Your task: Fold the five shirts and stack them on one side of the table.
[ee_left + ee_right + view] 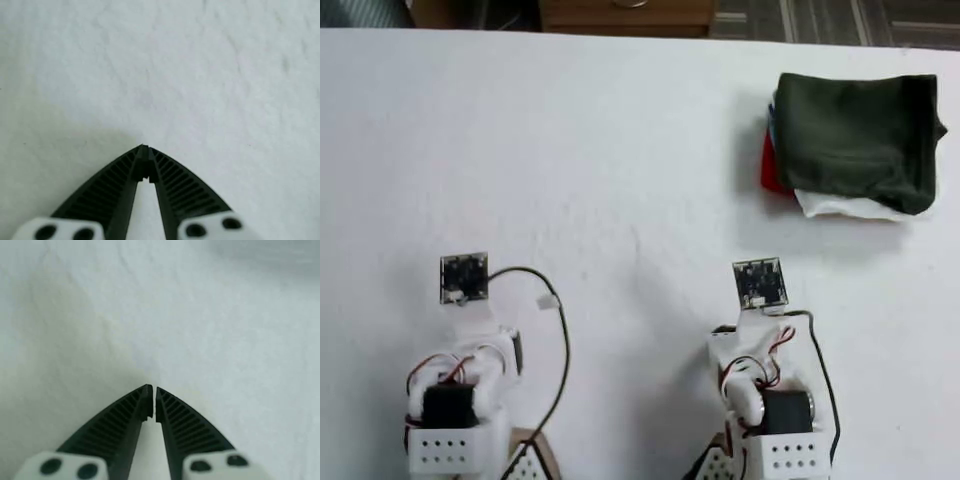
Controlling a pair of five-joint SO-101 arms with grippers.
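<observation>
From above, the stack of shirts (855,140) lies at about two o'clock on the white table (570,150). A dark green shirt is on top, with red, blue and white edges showing beneath it. Whether all five are there cannot be counted. One arm (460,400) sits at seven o'clock and the other arm (760,400) at five o'clock, both well apart from the pile.

These shirts are likely light, soft and limp. A pinch on a loose corner would probably undo a fold, so a folded edge taken through all its layers looks safer.

At the left wrist, the left gripper (144,150) has its tips pressed together over bare table, with nothing between them.

At the right wrist, the right gripper (151,390) is closed to a hairline slit, also empty.
</observation>
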